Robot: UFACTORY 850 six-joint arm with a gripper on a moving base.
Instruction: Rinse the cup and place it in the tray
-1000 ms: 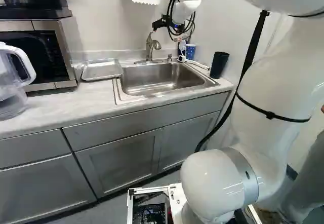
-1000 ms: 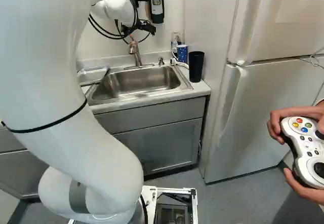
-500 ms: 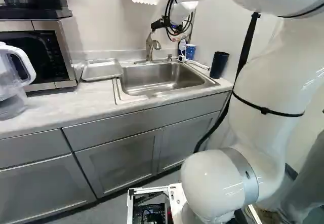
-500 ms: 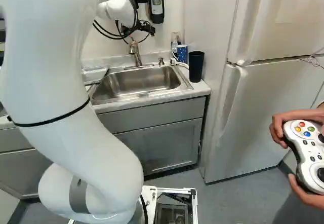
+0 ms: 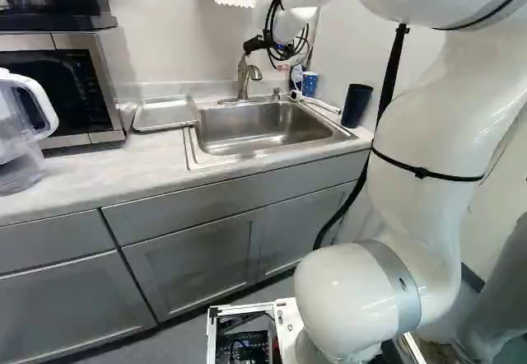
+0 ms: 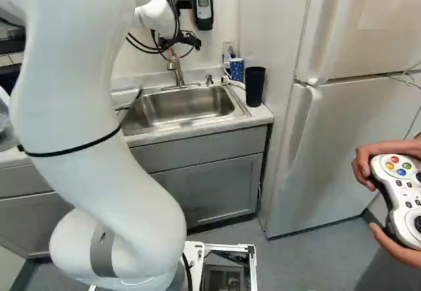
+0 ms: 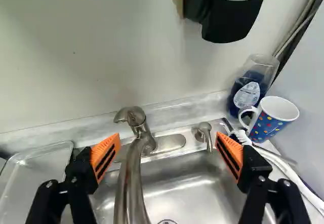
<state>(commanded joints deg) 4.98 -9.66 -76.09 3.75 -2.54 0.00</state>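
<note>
Claw [image 6: 195,41] open, the two fingers spread wide with orange pads [image 7: 105,155] facing each other; nothing gripped. Claw lies above the back of the sink. Between the fingers in the wrist view: the metal faucet [image 7: 132,178], a gap showing to each pad. Beneath the claw: the steel sink [image 7: 187,191]. Small soap pump [image 7: 205,133] just beyond the claw, right of the faucet, near the right finger. Further out past the right finger: the blue mug [image 7: 271,124] with coloured dots, upright on the counter [image 5: 107,175] by the sink's back corner, handle turned toward the faucet side. Close behind the mug, a bottle [image 7: 248,95] with blue in it. White hose-like piece [image 7: 283,165] runs beside the sink on the right finger's side, just on the near side of the mug. Dark tumbler [image 6: 254,85] upright, also right of the claw, nearer the arm than the mug. Out past the left finger: the shallow metal tray [image 7: 38,176], on the counter beside the sink, well apart from the mug. Black dispenser [image 7: 228,19] on the wall ahead, higher than the claw. Farther left of the claw, beyond the tray, the microwave [image 5: 103,92], with a clear pitcher [image 5: 20,146] nearer the arm. Fridge [image 6: 342,153] well to the claw's right.
</note>
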